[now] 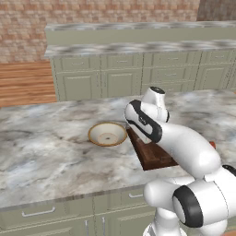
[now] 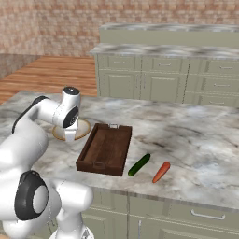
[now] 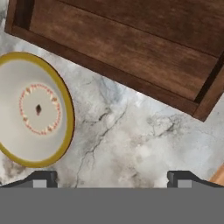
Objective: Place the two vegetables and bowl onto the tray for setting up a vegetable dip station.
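I have the claw (image 3: 112, 178) spread wide and holding nothing, hanging over bare marble counter (image 3: 131, 144) in the gap between the bowl (image 3: 30, 109) and the tray (image 3: 131, 48). The bowl sits on the counter just beside the tray, apart from it. On the tray's other side lie the cucumber (image 2: 139, 165) and carrot (image 2: 161, 172), side by side near the counter's front edge.

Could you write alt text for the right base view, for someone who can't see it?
An empty wooden tray sits on a marble counter, with a cucumber and carrot lying to its right. A white robot arm reaches over a bowl on the tray's left.
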